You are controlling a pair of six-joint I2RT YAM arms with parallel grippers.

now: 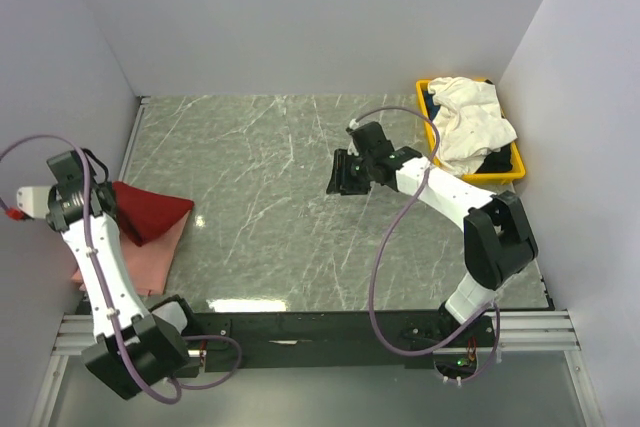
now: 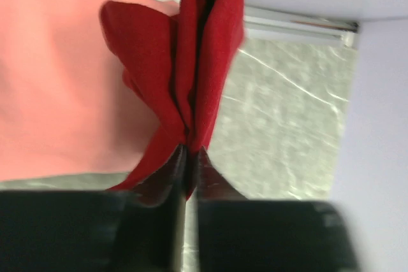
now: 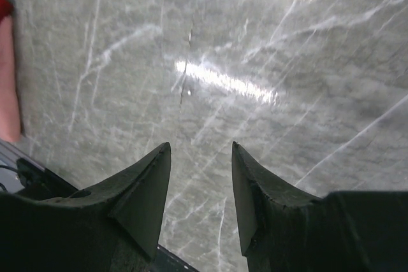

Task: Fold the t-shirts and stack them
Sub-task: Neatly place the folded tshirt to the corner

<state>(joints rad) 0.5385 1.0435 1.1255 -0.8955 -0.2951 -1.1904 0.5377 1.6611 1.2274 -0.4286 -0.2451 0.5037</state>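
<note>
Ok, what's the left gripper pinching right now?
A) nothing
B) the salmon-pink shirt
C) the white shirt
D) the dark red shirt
D: the left wrist view shows the left gripper shut on a fold of the dark red shirt.

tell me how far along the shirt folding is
Not done yet: the salmon-pink shirt lies flat at the left edge of the table. In hand: the left gripper is shut on the dark red shirt, which rests on the pink one, only partly folded. Left: the white shirt is heaped in the yellow bin; the right gripper hovers open, empty.
</note>
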